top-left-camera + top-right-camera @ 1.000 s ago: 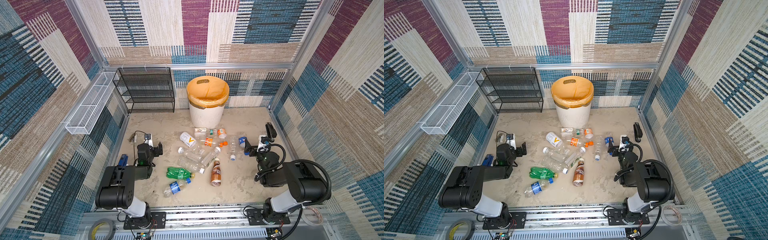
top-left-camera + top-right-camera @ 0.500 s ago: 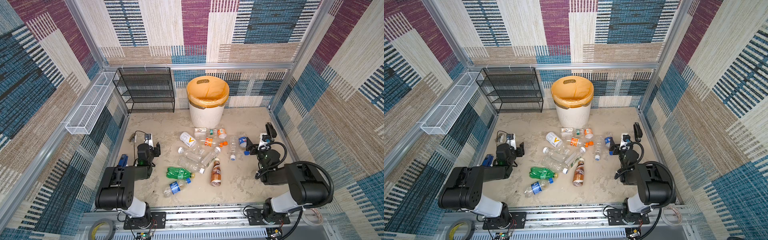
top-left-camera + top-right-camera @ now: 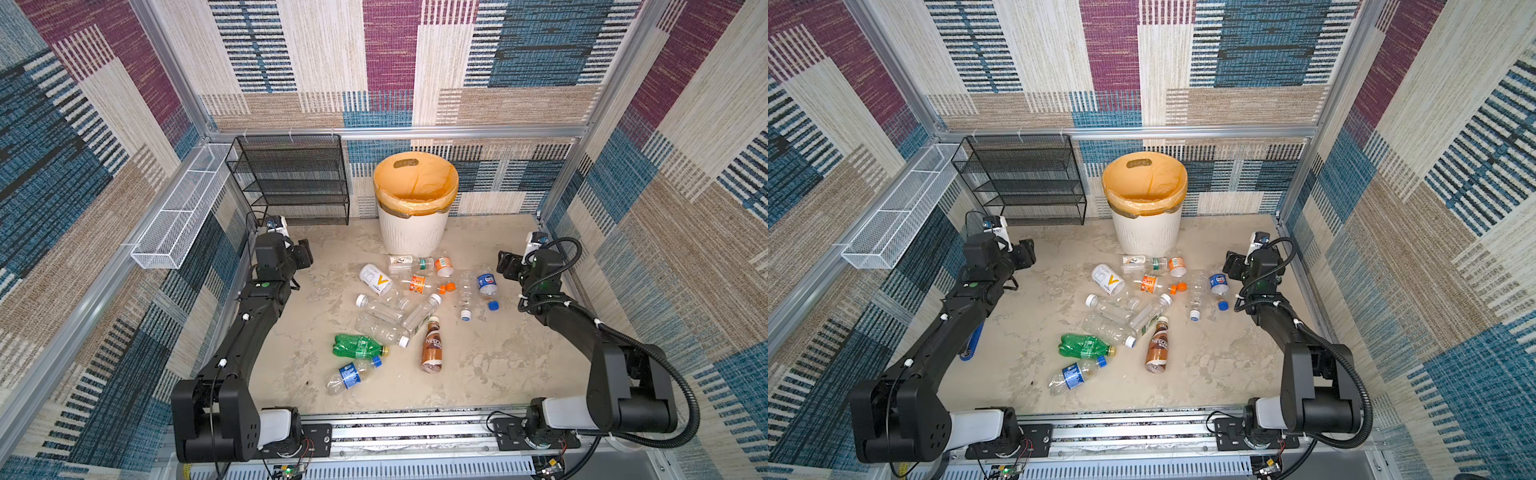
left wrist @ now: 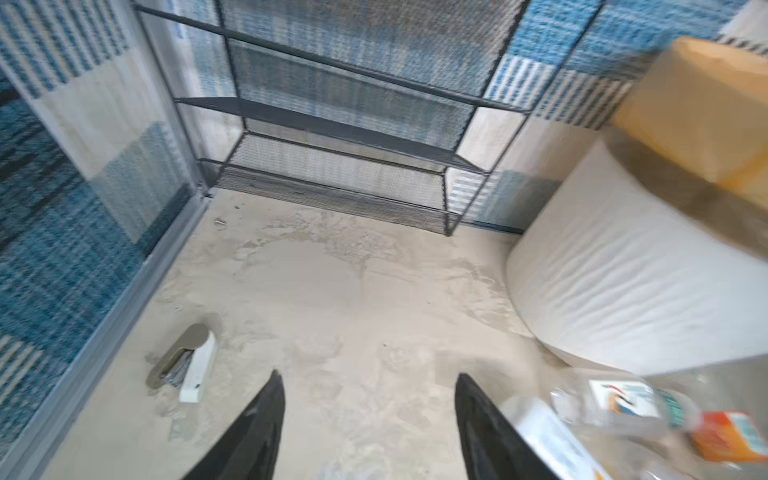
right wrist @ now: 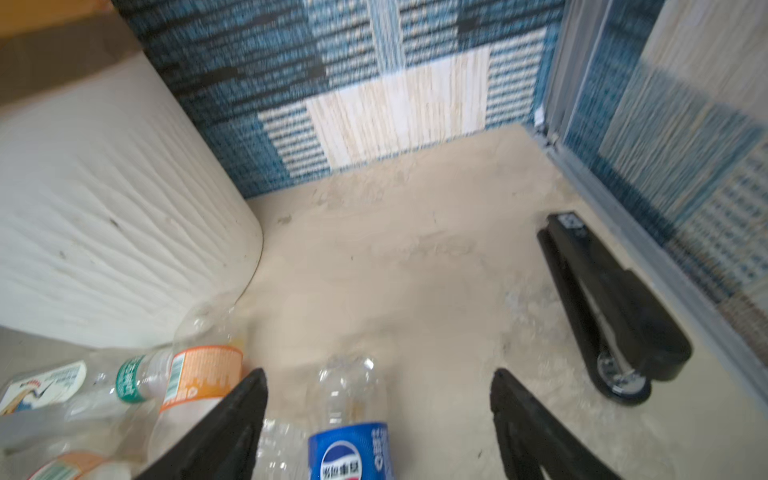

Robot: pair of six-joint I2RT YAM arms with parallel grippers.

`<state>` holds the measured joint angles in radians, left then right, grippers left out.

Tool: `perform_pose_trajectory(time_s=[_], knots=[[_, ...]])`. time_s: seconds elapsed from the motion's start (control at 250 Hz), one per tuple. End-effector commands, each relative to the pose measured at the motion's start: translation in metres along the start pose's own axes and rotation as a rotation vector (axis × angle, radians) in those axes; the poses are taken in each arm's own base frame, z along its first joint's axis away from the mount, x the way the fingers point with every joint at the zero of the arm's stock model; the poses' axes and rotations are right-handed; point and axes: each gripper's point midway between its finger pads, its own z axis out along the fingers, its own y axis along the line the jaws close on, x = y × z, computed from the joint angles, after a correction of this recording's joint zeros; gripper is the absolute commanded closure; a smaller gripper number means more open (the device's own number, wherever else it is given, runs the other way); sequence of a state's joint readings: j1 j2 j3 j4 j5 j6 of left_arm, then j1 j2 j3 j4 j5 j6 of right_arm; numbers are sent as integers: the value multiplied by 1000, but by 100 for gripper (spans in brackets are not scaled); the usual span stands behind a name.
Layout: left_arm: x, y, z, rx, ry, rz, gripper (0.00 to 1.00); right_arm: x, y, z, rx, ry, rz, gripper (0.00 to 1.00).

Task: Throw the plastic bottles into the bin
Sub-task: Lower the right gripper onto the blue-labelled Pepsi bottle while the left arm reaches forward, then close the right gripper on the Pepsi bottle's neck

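Left claw (image 4: 366, 374), right claw (image 5: 378, 370): parted, empty

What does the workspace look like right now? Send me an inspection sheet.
Surface: beige floor, blotchy.
Job's things: plastic bottles scattered in front of the bin; none seen inside.
Clutter: black stapler near the right wall; blue stapler under the left arm; black mesh rack and white wire tray back left.
Claws: left claw open over bare floor; right claw open, Pepsi bottle on the floor, clear of its fingers.
Cables: black hose loops off the right arm; no snag seen.
Surroundings: patterned walls, aluminium frame.
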<state>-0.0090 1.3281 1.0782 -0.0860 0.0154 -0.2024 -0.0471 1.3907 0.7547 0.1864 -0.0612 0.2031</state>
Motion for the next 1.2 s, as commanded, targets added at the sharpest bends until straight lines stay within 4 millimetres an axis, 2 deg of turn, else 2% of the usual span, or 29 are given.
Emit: perform_pose_trajectory(time_s=[0.0,0.128,0.2,0.264,0.544,0.908,1.072,1.196], knots=[[40,-16,-12,95,249,52,33,55,3,-6,-28,240,49,16],[60,-16,-4,117,242,26,33,76,-1,-5,-14,323,15,17],[69,-26,0,187,234,-15,33,85,-2,-3,-6,365,6,18],[67,-34,2,231,248,-7,33,92,-2,-2,-7,389,-9,18],[65,-43,0,282,253,-41,33,90,1,8,-22,397,-48,18],[60,-49,-5,314,236,-56,33,95,-3,39,-13,420,-72,18],[60,-50,-6,317,235,-54,33,97,-2,47,-21,420,-68,22],[61,-49,-6,312,235,-53,33,99,-1,48,-27,421,-62,31]])
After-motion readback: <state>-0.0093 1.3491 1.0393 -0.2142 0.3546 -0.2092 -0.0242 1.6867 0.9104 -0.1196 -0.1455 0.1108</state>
